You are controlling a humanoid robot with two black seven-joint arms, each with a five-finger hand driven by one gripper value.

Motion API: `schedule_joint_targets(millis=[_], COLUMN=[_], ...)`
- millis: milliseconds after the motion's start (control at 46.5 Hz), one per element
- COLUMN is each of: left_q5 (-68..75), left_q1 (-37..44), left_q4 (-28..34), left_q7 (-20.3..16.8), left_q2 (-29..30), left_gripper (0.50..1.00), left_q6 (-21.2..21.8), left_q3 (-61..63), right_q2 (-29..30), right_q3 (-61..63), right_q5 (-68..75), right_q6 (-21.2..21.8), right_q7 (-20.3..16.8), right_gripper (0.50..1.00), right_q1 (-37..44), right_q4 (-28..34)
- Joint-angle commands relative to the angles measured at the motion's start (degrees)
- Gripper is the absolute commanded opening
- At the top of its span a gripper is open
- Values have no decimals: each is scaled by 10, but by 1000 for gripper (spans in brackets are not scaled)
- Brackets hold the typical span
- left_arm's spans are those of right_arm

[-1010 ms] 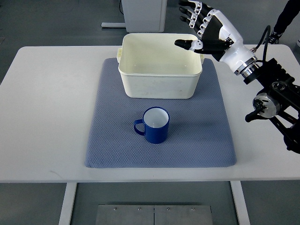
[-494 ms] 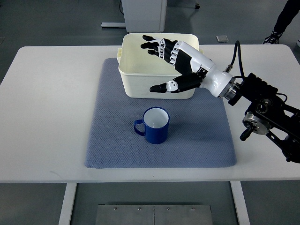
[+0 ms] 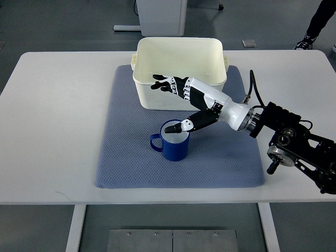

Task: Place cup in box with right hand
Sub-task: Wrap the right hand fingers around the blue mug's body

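Cup [image 3: 174, 140]: blue enamel, white interior, handle facing left; upright on grey-blue mat [image 3: 126, 157], just in front of cream box [image 3: 178, 97]. Right hand [image 3: 190, 102]: fingers spread, grasping nothing, thumb tip over cup's rim.

The right hand [image 3: 181, 102] hides part of the box [image 3: 179, 58] front wall behind its fingers, its thumb covers a bit of the cup [image 3: 174, 140] rim, and its arm is cut off at the right edge.
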Motion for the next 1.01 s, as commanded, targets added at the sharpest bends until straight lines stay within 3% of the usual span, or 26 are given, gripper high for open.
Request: schedule_joint_targets(millis=[0, 344, 988], left_q5=[0, 0, 1], left_q1=[0, 0, 0], left_q4=[0, 0, 0], left_q7=[0, 0, 0], left_q2=[0, 0, 0], left_gripper=[1000, 1000, 1000], left_q6=[0, 0, 0], left_q3=[0, 0, 0], right_q2=[2, 5, 16], right_q3=[-4, -43, -82], right_q5=[-1, 0, -1], right_q6=[-2, -34, -74], right_q7=[0, 12, 7], right_gripper=[998, 995, 995], right_q1=[-3, -13, -23], right_q4=[-9, -58, -71])
